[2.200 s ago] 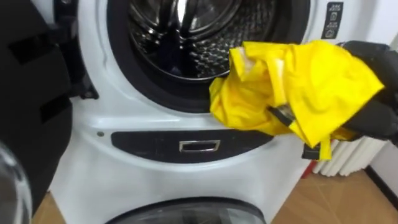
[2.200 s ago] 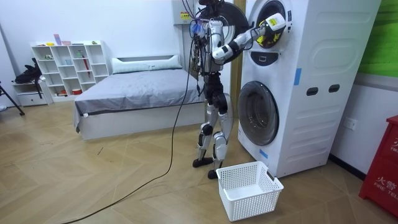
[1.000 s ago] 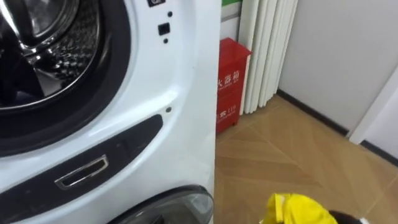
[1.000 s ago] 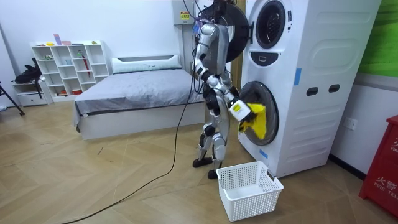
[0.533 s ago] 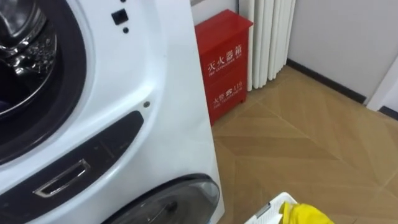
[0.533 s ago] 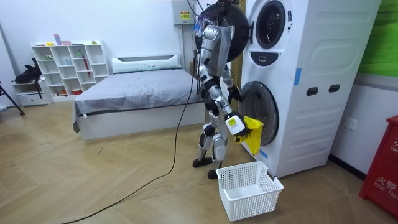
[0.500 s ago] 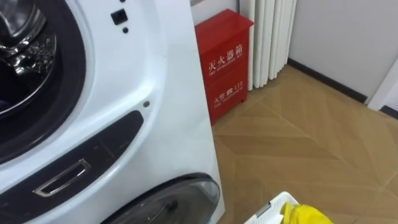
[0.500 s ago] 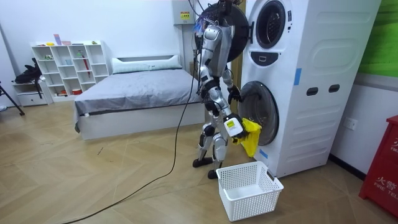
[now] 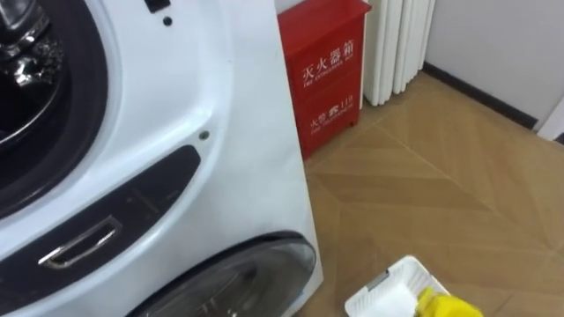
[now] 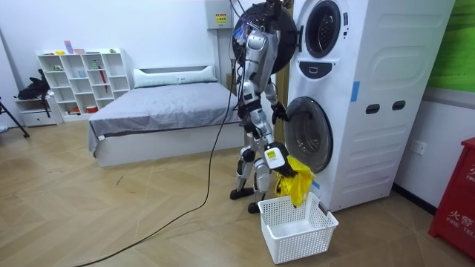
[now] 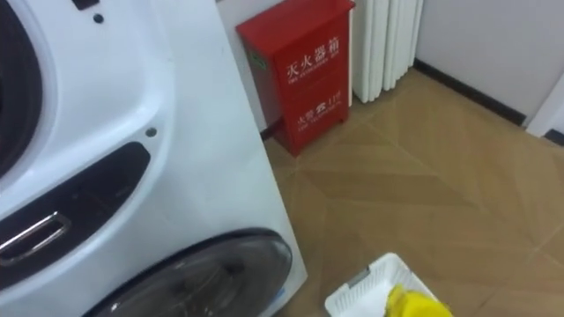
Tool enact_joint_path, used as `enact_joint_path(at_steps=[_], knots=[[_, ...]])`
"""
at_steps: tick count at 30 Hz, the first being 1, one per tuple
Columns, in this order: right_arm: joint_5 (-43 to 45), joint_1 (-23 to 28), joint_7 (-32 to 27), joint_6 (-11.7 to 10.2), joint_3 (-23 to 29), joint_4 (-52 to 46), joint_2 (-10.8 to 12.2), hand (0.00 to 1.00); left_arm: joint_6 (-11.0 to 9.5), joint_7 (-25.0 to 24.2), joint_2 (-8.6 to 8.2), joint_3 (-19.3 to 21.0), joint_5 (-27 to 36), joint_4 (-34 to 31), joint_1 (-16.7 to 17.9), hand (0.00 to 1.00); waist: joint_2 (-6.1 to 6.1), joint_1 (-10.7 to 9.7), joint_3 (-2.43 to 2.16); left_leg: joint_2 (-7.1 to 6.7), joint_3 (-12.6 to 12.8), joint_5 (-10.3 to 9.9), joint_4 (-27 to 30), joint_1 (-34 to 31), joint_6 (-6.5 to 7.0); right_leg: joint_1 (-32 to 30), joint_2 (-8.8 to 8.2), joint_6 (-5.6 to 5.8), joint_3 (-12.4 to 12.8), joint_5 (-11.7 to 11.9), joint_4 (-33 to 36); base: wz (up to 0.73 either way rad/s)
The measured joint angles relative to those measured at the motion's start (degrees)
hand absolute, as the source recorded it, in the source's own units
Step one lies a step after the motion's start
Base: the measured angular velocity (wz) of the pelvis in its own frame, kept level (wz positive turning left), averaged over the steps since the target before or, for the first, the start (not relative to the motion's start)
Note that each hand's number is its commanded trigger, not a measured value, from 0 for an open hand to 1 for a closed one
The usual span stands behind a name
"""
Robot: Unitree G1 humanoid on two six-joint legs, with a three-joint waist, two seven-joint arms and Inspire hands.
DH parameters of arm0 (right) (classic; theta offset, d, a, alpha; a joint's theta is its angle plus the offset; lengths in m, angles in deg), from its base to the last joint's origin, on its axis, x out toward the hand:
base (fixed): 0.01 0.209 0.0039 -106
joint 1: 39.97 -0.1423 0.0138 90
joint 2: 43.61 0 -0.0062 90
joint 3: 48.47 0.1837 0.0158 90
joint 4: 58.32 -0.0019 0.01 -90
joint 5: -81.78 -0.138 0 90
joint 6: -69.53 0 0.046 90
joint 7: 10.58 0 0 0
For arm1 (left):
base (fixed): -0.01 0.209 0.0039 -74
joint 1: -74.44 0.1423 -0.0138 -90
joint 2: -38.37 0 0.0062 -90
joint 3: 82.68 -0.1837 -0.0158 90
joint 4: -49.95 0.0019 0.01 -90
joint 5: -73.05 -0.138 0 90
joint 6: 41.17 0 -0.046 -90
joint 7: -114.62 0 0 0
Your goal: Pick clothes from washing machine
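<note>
A yellow garment [image 10: 295, 179] hangs from my right hand [image 10: 275, 157], whose fingers are curled round its top. It dangles just above the near rim of the white laundry basket [image 10: 297, 228] on the floor. In the eye views a bit of the yellow garment [image 9: 445, 306] shows at the bottom edge over a corner of the basket [image 9: 386, 294]. I stand facing the stacked white washing machines [image 10: 349, 89], with the upper drum [image 9: 22, 84] open. My left hand [image 10: 279, 113] is raised beside the lower machine's round door [image 10: 306, 135].
A red cabinet [image 9: 322, 75] and a white radiator [image 9: 397, 40] stand to the right of the machines. Wood floor [image 9: 458, 202] spreads out to the right. The upper machine's dark door [image 10: 276, 41] is swung open behind my head. A bed [image 10: 159, 111] lies behind me.
My right hand has dropped with the yellow garment from in front of the lower door to just over the basket. The eye views have tipped further down.
</note>
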Motion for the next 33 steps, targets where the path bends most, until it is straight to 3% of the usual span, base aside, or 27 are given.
enact_joint_path(at_steps=[6, 18, 21, 24, 29, 33], knots=[[-0.17, -2.05, 0.01, -1.03, 0.03, 4.03, -0.02, 0.00, 0.00, -2.00, -0.08, -0.44, 0.86, 1.21, -0.79, 0.00, 0.21, 0.24, 0.05, -0.48, -0.72, 0.42, -0.09, -0.25, -0.14, -0.44, -0.29, -0.22, -0.57, -0.33, 0.70, 0.06], [-1.70, -1.08, 0.06, -1.32, 1.16, 5.34, -0.63, 0.00, -0.23, -2.05, -0.13, -0.40, 0.81, 2.08, -0.96, 0.00, 0.09, 0.15, 0.13, -0.58, -1.63, 0.88, -0.17, -0.51, -0.31, -0.47, -0.66, -0.58, -1.53, -0.55, 0.88, 0.04], [-1.96, -1.11, 0.06, -1.75, 1.69, 6.25, -0.64, 0.00, -0.50, -1.76, -0.08, -0.41, 0.91, 1.99, -0.94, 0.00, -0.72, 0.02, 0.54, -0.79, -1.89, 0.98, -0.12, -0.52, -0.29, -0.48, -0.96, -0.38, -1.77, -1.27, 1.61, 0.10], [-2.39, -0.69, 0.08, -1.77, 1.90, 6.59, -0.63, 0.00, -1.31, -1.53, -0.05, -0.38, 0.88, 2.16, -0.51, 0.00, -1.27, 0.00, 0.52, -0.80, -2.35, 1.08, -0.11, -0.48, -0.31, -0.39, -1.23, -0.49, -2.35, -1.35, 1.62, 0.13], [-2.25, 1.92, 1.02, -1.77, 2.15, 6.82, -0.63, 0.00, -1.51, -1.50, 0.19, -0.31, 0.83, 2.07, 0.74, 0.00, -2.59, -0.20, -0.04, -0.67, -3.11, 1.13, -0.06, 0.53, -0.35, 1.09, -1.37, -0.65, -3.08, -1.70, 1.41, 0.11], [-2.14, 3.33, 0.59, -1.77, 2.16, 6.83, -0.68, 0.00, -1.52, -1.50, 0.24, -0.28, 0.74, 2.12, 1.11, 0.00, -2.78, -0.24, -0.01, -0.66, -3.73, 1.13, -0.12, 1.23, -0.35, 2.31, -1.76, -0.65, -4.02, -1.80, 0.94, 0.07]])
